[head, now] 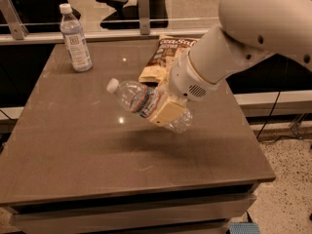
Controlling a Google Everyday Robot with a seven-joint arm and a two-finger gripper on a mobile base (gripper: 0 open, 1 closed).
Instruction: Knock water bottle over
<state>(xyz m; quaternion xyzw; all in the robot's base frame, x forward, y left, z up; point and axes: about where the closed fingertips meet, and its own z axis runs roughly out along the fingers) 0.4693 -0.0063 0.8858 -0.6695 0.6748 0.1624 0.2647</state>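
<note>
Over the middle of the brown table, in the single camera view, we see the gripper clamped around the water bottle. One pale finger is wrapped across the bottle's lower body, just beside its narrow label band. The bottle does not stand. It hangs tipped almost flat, white cap pointing up and to the picture's left, base low and to the right under the wrist. A soft shadow on the tabletop beneath suggests to us that it is held clear of the surface, not resting on it.

We read the long axis as running from rear-left to front-right, nearly level with the table and crosswise to the white arm, which reaches in from the upper right. So the bottle lies inside the grip, not beside it. By our judgement the coming move turns on lowering along that tilt and letting go, so the bottle ends on its side.

Well apart at the rear left, a slimmer bottle stands upright. A snack bag lies just behind the gripper.
</note>
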